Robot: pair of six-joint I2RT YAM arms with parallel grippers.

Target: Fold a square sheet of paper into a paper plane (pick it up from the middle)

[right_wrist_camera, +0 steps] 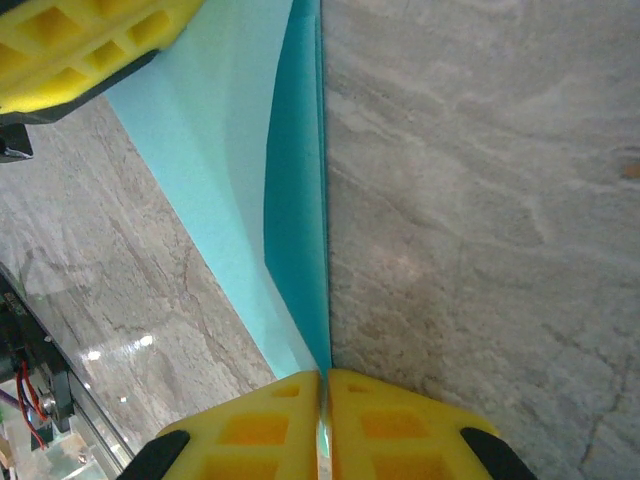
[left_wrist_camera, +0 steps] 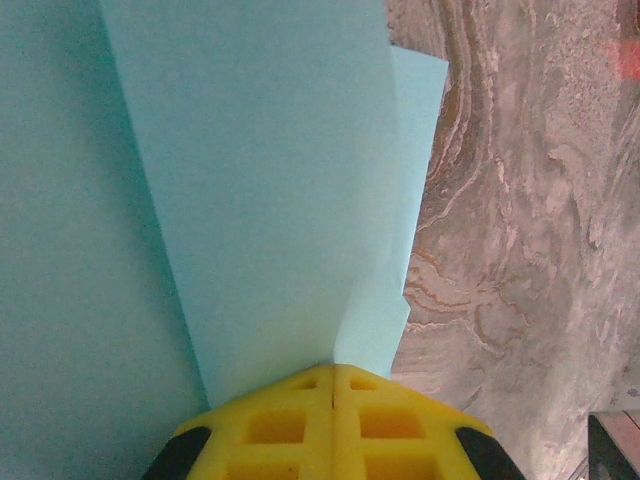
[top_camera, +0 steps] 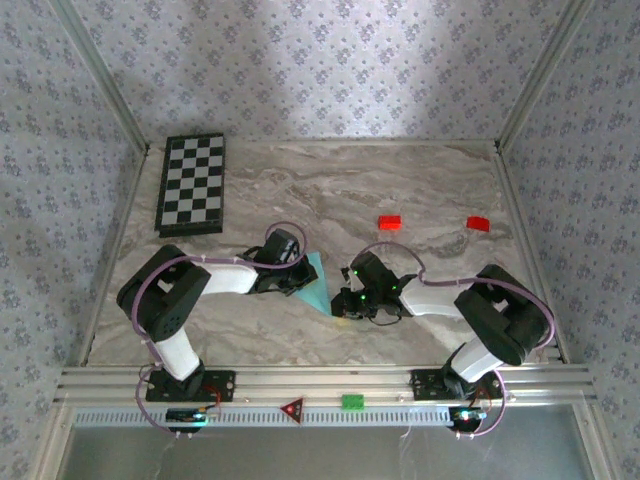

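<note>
The paper plane (top_camera: 319, 284) is a light cyan-blue folded sheet held between the two arms, near the table's middle front. My left gripper (top_camera: 301, 282) is shut on its wide end. In the left wrist view the yellow fingers (left_wrist_camera: 270, 425) meet on the paper's fold (left_wrist_camera: 270, 180). My right gripper (top_camera: 341, 308) is slightly open at the pointed end. In the right wrist view the paper plane (right_wrist_camera: 292, 200) runs up from the slightly open jaws (right_wrist_camera: 323, 378) as a narrow creased strip standing on edge. The left gripper's yellow fingers (right_wrist_camera: 80, 45) show at the top left.
Two small red blocks (top_camera: 389, 222) (top_camera: 478, 223) lie on the marble table behind the right arm. A checkerboard (top_camera: 192, 183) sits at the back left. On the front rail are a green block (top_camera: 352, 401) and a red triangle (top_camera: 291, 408).
</note>
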